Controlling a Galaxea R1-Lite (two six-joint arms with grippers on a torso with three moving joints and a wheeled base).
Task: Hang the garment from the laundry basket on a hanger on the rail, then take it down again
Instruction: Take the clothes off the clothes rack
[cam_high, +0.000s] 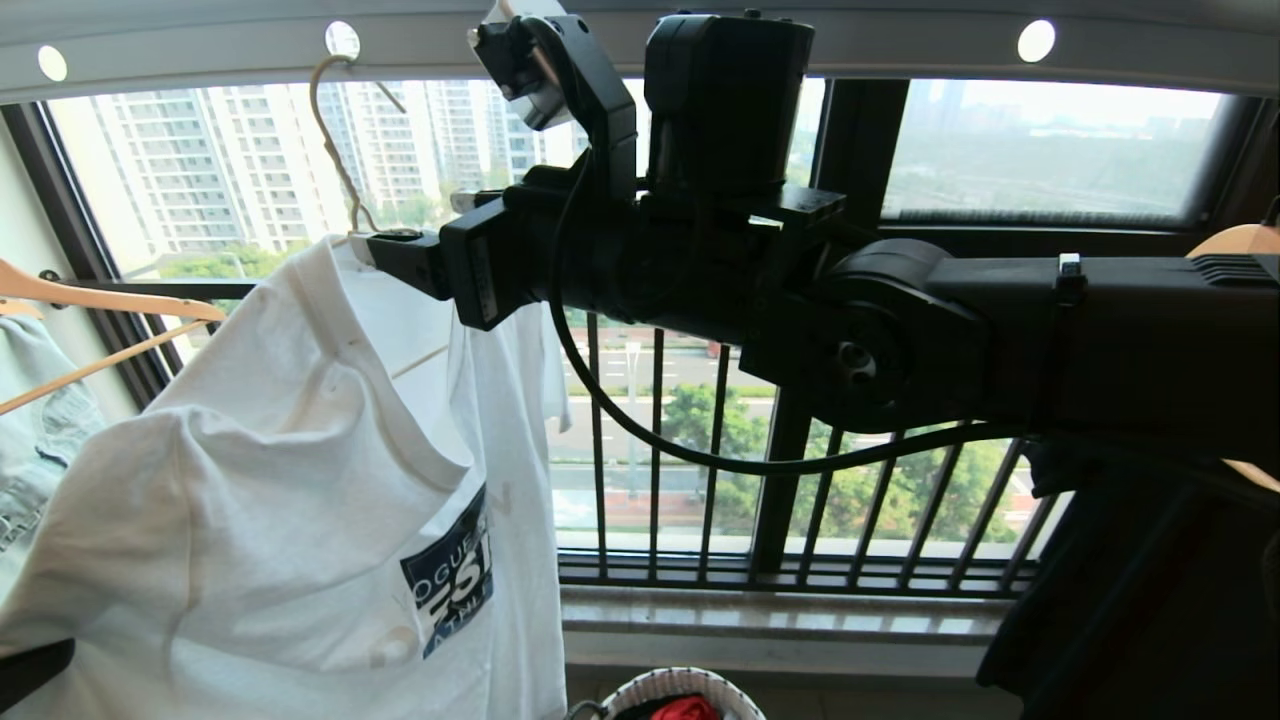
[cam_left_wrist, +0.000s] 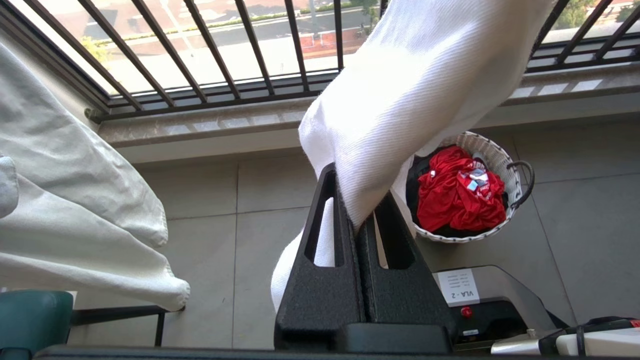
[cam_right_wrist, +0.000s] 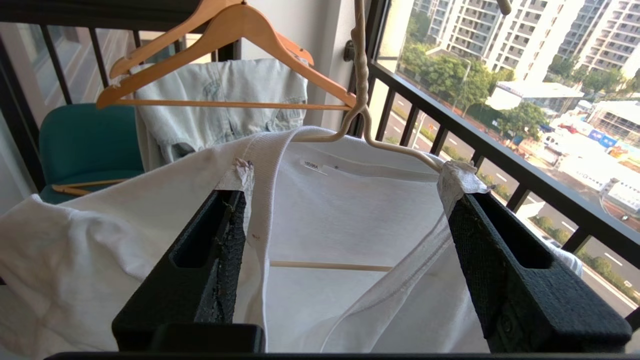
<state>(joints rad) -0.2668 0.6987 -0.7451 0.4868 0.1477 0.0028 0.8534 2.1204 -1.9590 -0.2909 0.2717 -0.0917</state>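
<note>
My right arm reaches level across the window toward the collar of the T-shirt (cam_high: 300, 480), which hangs on the wire hanger (cam_high: 335, 140) hooked into a hole of the overhead rail (cam_high: 200, 45). My right pincer (cam_right_wrist: 345, 200) stands wide, one finger (cam_right_wrist: 220, 240) just beside the ribbed collar, the other up against the hanger's shoulder where the cloth bunches. My left pincer (cam_left_wrist: 361, 225) is low down, pinched tight on a fold of the same T-shirt, above the floor beside the basket (cam_left_wrist: 495, 155).

I count one T-shirt, one wire hanger, three wooden hangers (cam_right_wrist: 225, 55) further along the rail, one pale denim piece (cam_right_wrist: 220, 105), one basket holding one red garment (cam_left_wrist: 457, 192), and one teal chair (cam_right_wrist: 85, 145).
</note>
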